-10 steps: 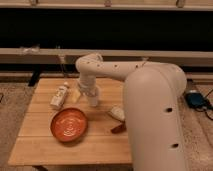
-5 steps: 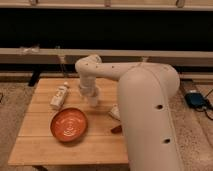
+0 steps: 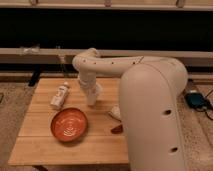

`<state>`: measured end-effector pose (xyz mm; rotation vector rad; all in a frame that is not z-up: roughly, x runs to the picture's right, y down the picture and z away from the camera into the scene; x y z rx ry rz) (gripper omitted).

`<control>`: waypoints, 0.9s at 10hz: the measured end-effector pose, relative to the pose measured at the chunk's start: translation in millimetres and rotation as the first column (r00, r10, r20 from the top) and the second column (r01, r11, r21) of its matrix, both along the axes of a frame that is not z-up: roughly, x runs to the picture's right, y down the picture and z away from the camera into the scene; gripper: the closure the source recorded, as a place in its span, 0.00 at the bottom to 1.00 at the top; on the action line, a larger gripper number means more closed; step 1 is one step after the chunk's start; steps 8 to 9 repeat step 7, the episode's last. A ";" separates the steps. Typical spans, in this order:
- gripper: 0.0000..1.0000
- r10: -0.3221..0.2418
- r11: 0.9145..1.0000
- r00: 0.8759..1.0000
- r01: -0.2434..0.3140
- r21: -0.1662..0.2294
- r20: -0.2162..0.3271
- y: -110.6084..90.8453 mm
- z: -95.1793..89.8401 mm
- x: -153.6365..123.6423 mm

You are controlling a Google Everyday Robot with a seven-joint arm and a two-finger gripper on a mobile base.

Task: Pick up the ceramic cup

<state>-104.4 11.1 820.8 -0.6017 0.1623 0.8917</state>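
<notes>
From where I stand, the robot looks to be in the approach step, the pick not yet made. The gripper (image 3: 92, 97) hangs low over the middle of the wooden counter (image 3: 40, 145), just right of the white bottle (image 3: 60, 96) that lies on its side, and above and right of the orange bowl (image 3: 69, 124). The fingers are all but shut, but I cannot tell whether they have anything in them; the wrist hides them from here.

The ceramic cup (image 3: 115, 112) seems to be the small pale shape peeking out at the edge of the robot's big white body, right of the gripper and apart from it. Most of it is covered, so I would not swear to how it stands. A small reddish thing (image 3: 117, 129) lies just in front of it.

The arm reaches out from the body on the right, runs level to the left, bends at a rounded elbow and drops straight down to the wrist.

My judgement is that the next move calls for shifting the gripper rightward over the cup, then lowering around it without nudging the bottle.
</notes>
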 end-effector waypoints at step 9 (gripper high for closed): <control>1.00 -0.057 0.997 0.998 0.055 0.049 0.035 -41.0 -28.1 8.2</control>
